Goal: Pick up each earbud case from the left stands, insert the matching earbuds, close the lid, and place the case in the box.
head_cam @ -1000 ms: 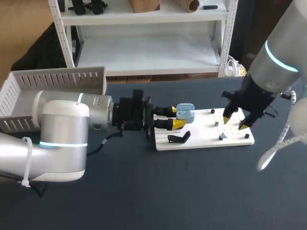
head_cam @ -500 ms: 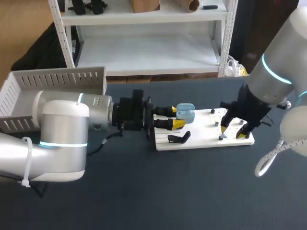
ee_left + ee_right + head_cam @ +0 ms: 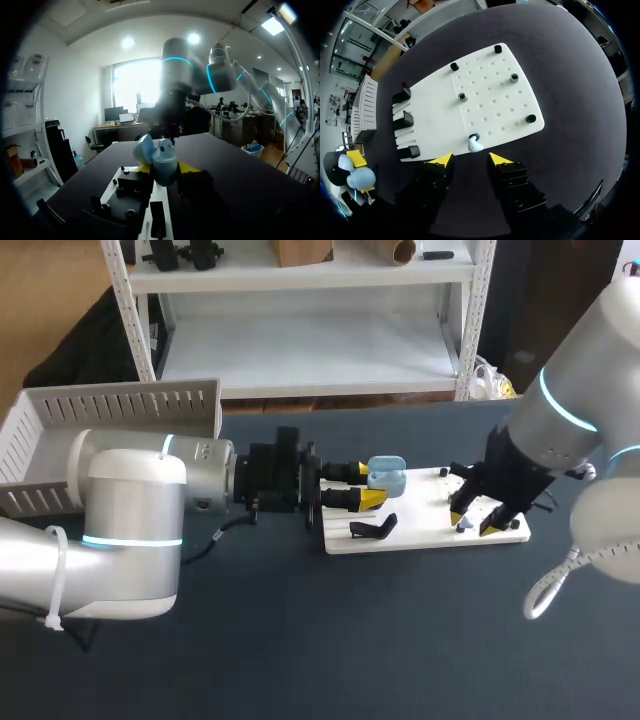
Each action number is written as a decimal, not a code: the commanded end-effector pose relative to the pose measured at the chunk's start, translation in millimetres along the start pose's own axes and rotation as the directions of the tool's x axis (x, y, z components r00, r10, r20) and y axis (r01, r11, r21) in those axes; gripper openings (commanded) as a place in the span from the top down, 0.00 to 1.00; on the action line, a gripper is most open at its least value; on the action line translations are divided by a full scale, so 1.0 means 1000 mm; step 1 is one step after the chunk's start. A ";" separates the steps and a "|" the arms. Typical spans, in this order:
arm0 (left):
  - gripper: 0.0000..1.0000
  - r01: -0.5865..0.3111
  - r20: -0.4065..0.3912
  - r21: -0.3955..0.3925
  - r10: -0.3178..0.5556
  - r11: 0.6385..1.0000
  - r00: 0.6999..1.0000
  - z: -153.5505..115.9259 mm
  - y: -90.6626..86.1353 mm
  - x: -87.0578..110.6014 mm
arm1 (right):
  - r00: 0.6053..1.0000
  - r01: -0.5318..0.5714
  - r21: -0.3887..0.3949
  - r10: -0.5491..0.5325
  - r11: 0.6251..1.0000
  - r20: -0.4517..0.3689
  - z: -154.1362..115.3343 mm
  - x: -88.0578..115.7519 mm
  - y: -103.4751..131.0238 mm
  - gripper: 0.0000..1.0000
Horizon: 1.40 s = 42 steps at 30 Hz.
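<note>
Risking tilt of open-lidded blue earbud case point(image 3: 387, 476) if left hand point(image 3: 368, 486) loosens; light blue earbud point(image 3: 475, 145) may flick off pegboard point(image 3: 420, 535) edge under off-centre pinch. Left arm level, hand clamped on case over board's left end. Right arm angled down, right hand point(image 3: 476, 520) parted, empty, earbud just ahead of tips.

It looked like a robotics lab: a left arm point(image 3: 130, 510) and a right arm point(image 3: 560, 410) stood over a dark tabletop point(image 3: 400, 640) carrying a white drilled fixture board point(image 3: 420, 530) (pegs and stands fitted) and a slatted box point(image 3: 120, 405).
</note>
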<state>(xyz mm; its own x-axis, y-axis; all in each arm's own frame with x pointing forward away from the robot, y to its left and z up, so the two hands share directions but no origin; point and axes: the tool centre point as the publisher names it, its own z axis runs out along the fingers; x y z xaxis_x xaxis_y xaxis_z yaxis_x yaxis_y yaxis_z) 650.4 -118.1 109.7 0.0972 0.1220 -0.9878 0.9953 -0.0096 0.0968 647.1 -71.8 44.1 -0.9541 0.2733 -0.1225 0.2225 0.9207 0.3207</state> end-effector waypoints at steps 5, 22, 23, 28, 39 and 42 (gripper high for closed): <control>1.00 -0.002 0.002 -0.005 0.002 1.000 1.000 0.000 -0.001 0.000 | 1.000 -0.004 -0.004 0.004 1.000 0.004 0.007 -0.005 -0.001 0.60; 1.00 -0.002 0.002 -0.005 0.002 1.000 1.000 0.000 -0.001 0.000 | 1.000 -0.010 -0.013 0.010 1.000 0.001 0.013 -0.008 -0.001 0.66; 1.00 -0.002 0.002 -0.005 0.002 1.000 1.000 0.000 -0.001 0.000 | 1.000 -0.010 -0.014 0.010 1.000 0.000 0.013 -0.008 -0.001 0.67; 1.00 -0.002 0.002 -0.005 0.002 1.000 1.000 0.000 -0.001 0.000 | 1.000 -0.009 -0.015 0.009 1.000 -0.003 0.014 -0.008 -0.001 0.70; 1.00 -0.002 0.002 -0.005 0.002 1.000 1.000 0.000 -0.001 0.000 | 1.000 -0.010 -0.012 0.010 1.000 -0.012 0.016 -0.010 -0.001 0.77; 1.00 -0.002 0.002 -0.005 0.002 1.000 1.000 0.000 -0.001 0.000 | 1.000 -0.007 -0.011 0.007 1.000 -0.016 0.017 -0.010 -0.001 1.00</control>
<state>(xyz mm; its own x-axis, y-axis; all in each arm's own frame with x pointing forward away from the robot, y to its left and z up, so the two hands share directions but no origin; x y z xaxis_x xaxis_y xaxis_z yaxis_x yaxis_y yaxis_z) 650.4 -118.1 109.7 0.0973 0.1220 -0.9878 0.9953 -0.0096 0.0968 656.9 -72.4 29.8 -0.9543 0.2774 -0.1111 0.2272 0.9150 0.3334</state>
